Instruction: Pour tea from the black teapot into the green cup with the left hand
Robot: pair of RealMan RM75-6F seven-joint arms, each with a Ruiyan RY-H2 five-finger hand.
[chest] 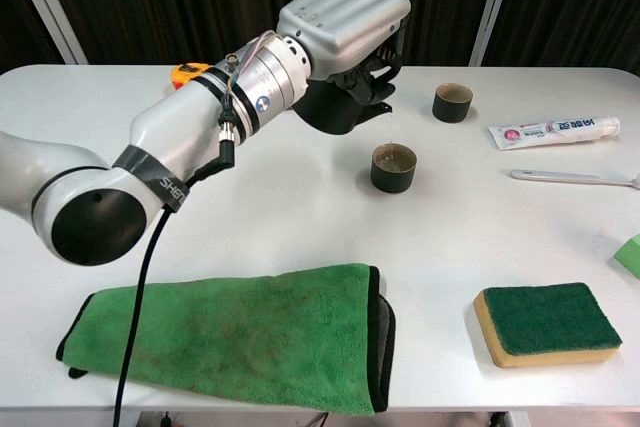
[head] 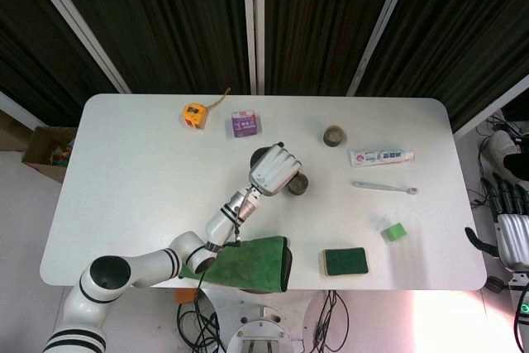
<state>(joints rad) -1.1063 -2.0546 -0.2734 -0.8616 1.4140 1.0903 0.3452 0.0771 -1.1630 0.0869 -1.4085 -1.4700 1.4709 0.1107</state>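
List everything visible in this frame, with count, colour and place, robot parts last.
black teapot: 1, black, held tilted above the green cup
green cup: 1, dark green, table centre
second cup: 1, dark, far side
toothpaste tube: 1, white, right
spoon: 1, pale, right
sponge: 1, green and yellow, front right
green block: 1, right
cloth: 1, green, front edge
tape measure: 1, yellow, far left
small box: 1, purple, far side
left hand: grips teapot
right hand: off table, right
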